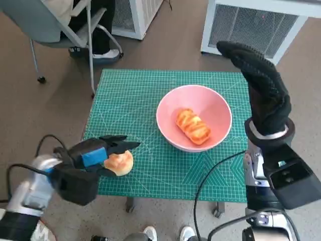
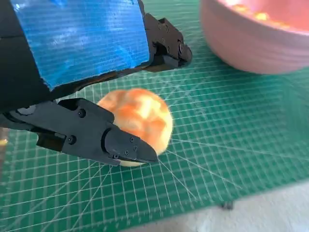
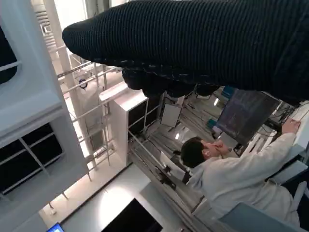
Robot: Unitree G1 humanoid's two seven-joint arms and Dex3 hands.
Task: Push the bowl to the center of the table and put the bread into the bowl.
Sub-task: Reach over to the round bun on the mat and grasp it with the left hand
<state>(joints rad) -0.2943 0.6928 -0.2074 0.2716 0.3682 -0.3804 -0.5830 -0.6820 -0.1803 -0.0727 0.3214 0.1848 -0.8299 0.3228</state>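
Note:
A pink bowl (image 1: 200, 106) stands right of the middle of the green cutting mat (image 1: 130, 95), with one long glazed bread (image 1: 192, 126) lying inside it. A round bread roll (image 1: 119, 162) lies on the mat near its front left corner. My left hand (image 1: 93, 153) reaches over that roll, its fingers spread above and beside it; the left wrist view shows the roll (image 2: 140, 121) between a lower finger (image 2: 101, 137) and the upper fingers, the bowl's wall (image 2: 251, 41) beyond. My right hand (image 1: 263, 88) is raised upright with its fingers bent over at the top, beside the bowl's right rim, holding nothing.
A grey chair (image 1: 60, 30) and a person's legs stand beyond the mat's far left corner. White cabinets (image 1: 251, 25) stand behind the table. A black cable (image 1: 210, 175) crosses the mat's front right part. In the right wrist view a person in white (image 3: 231, 174) sits at a desk.

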